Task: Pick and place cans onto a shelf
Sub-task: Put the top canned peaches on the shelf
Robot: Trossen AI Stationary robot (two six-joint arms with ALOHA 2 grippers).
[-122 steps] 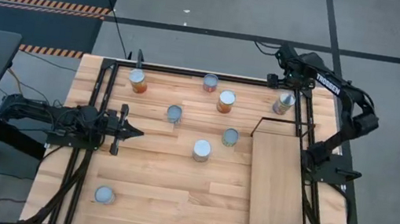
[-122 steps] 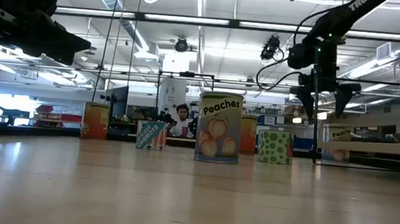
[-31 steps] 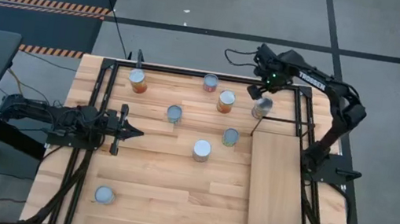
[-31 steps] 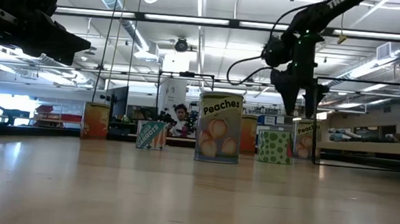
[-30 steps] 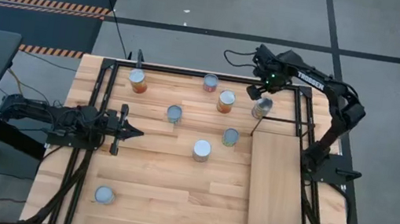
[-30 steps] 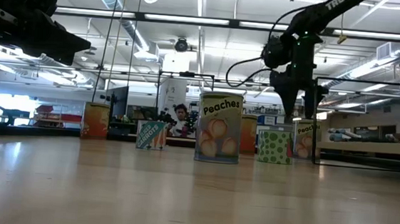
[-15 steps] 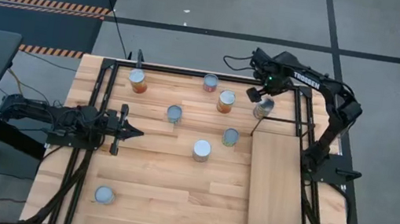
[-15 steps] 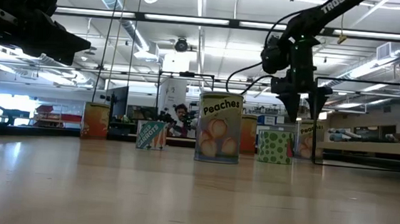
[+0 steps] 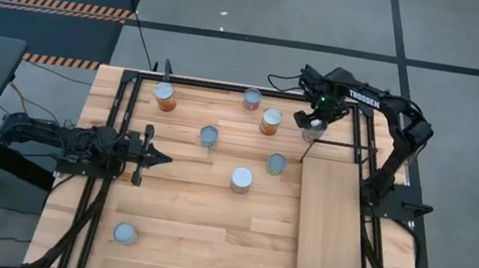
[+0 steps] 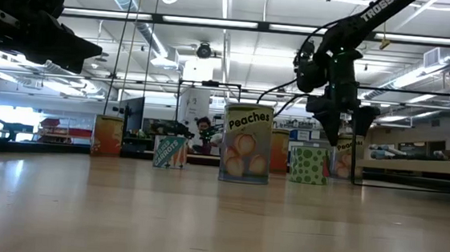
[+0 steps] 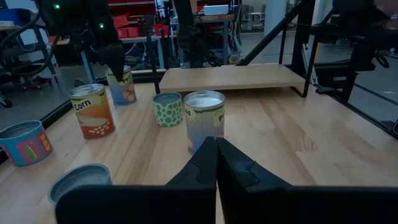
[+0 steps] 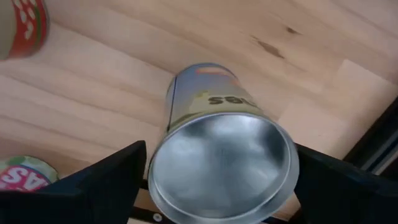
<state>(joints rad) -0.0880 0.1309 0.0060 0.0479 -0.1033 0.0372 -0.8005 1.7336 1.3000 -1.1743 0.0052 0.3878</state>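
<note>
Hovering over the far right part of the table (image 9: 208, 215), the right gripper (image 9: 315, 123) hangs directly above a peaches can (image 12: 217, 149) that stands upright on the tabletop just beyond the far end of the shelf (image 9: 333, 219). The right wrist view looks straight down onto the can's silvery top, with one dark finger (image 12: 106, 171) on each side of it and no clear gap between fingers and can rim, but the pincer is spread wide and grips nothing. The high view hides most of that can under the gripper, while the low view shows the gripper (image 10: 339, 123) with its fingers pointing down just above the can (image 10: 342, 157), beside a green dotted can (image 10: 309, 164) and a larger-looking peaches can (image 10: 246, 142) nearer the camera. Only the high view shows the whole spread: other cans scattered across the table, one orange can (image 9: 164, 96) far left and one grey-topped can (image 9: 124, 233) near left, and the shelf lying bare of cans along the right side. The left gripper (image 9: 143, 155) waits raised at the left edge of the table; its wrist view shows the fingertips (image 11: 205, 163) pressed together, holding nothing, pointed toward the cans and the shelf (image 11: 230, 76).
</note>
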